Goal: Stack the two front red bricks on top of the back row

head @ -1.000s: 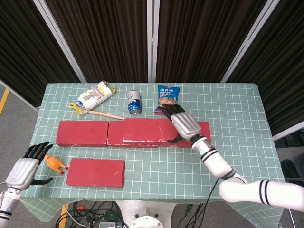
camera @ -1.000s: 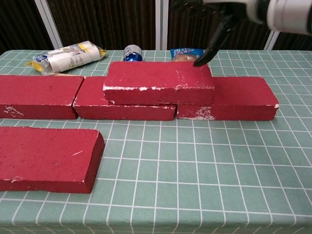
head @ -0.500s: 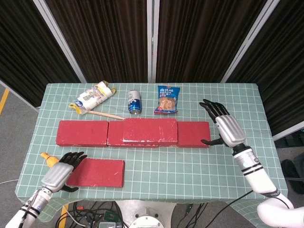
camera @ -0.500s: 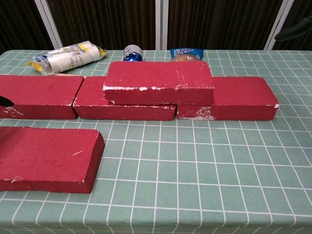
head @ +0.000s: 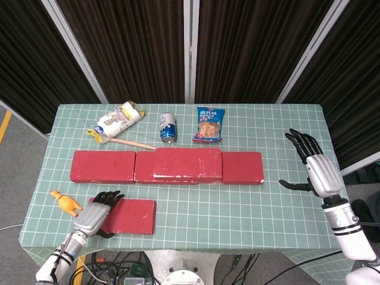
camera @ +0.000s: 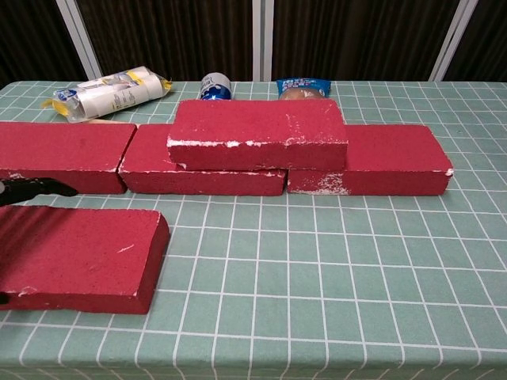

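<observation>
Here the back row [head: 167, 167] of red bricks lies along the desk [head: 237, 208], long axis running left to right; the stacked brick [head: 187, 162] rests flat on that row, over the joint of its middle and right bricks, long axis the same way; the front brick [head: 127, 215] lies flat in front of the row's left end, also lengthwise left to right; the left robot hand [head: 98, 214] rests over its left end, fingers spread on top, not plainly gripping; the right robot hand [head: 314, 166] hovers right of the row, well apart, fingers wide, holding nothing.
</observation>
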You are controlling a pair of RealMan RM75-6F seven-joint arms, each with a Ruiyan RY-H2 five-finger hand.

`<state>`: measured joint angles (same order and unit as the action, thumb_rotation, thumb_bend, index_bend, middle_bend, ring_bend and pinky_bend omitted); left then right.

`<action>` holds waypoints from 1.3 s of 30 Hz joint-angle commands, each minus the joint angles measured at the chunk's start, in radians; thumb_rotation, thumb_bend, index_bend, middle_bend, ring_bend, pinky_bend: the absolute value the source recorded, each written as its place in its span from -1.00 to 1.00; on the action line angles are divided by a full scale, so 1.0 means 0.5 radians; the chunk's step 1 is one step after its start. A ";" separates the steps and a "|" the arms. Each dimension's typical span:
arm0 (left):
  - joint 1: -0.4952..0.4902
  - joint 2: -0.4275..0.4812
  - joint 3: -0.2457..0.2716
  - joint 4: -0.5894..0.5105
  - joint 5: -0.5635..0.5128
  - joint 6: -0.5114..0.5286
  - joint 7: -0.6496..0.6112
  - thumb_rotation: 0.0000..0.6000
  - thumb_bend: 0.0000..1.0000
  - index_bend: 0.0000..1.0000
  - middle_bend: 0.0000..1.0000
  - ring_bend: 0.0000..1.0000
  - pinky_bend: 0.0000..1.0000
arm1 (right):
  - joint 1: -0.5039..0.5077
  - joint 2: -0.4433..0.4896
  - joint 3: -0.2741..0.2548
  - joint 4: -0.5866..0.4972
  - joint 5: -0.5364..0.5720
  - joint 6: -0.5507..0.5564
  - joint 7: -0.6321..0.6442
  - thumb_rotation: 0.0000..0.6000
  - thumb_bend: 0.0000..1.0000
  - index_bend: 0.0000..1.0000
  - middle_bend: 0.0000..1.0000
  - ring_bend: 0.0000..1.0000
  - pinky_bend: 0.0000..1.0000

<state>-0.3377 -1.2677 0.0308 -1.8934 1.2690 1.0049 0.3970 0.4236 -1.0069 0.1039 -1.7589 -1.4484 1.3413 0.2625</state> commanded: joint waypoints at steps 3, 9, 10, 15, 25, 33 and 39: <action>-0.062 -0.040 -0.012 -0.018 -0.066 -0.050 0.046 1.00 -1.00 -0.97 -1.00 -1.00 -1.00 | -0.045 -0.014 0.007 0.065 0.008 0.018 0.065 1.00 -1.00 -1.00 -1.00 -1.00 -1.00; -0.124 -0.113 -0.022 -0.008 -0.173 -0.073 0.124 1.00 -1.00 -0.97 -1.00 -1.00 -1.00 | -0.081 -0.026 0.017 0.127 0.006 0.014 0.141 1.00 -1.00 -1.00 -1.00 -1.00 -1.00; -0.131 -0.122 -0.023 -0.007 -0.185 -0.071 0.136 1.00 -1.00 -0.97 -1.00 -1.00 -1.00 | -0.087 -0.028 0.016 0.135 0.003 0.015 0.147 1.00 -1.00 -1.00 -1.00 -1.00 -1.00; -0.157 -0.155 -0.015 0.001 -0.248 -0.044 0.198 1.00 -1.00 -0.97 -1.00 -1.00 -1.00 | -0.127 -0.053 0.013 0.178 -0.024 0.048 0.165 1.00 -1.00 -1.00 -1.00 -1.00 -1.00; -0.167 -0.188 -0.001 -0.005 -0.315 0.030 0.211 1.00 -1.00 -0.97 -0.55 -1.00 -1.00 | -0.176 -0.090 0.024 0.252 -0.038 0.066 0.253 1.00 -1.00 -1.00 -1.00 -1.00 -1.00; -0.167 -0.119 0.038 -0.087 -0.230 0.097 0.218 1.00 -1.00 -0.97 -0.43 -1.00 -1.00 | -0.196 -0.098 0.041 0.285 -0.026 0.050 0.286 1.00 -1.00 -1.00 -1.00 -1.00 -1.00; -0.140 0.097 0.029 -0.294 -0.128 0.272 0.290 1.00 -1.00 -0.97 -0.43 -1.00 -1.00 | -0.220 -0.068 0.061 0.284 -0.016 0.064 0.305 1.00 -1.00 -1.00 -1.00 -1.00 -1.00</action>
<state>-0.4135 -1.2626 0.0505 -2.0031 1.1830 1.1086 0.5311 0.3147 -1.0425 0.1334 -1.6166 -1.4573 1.3725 0.4141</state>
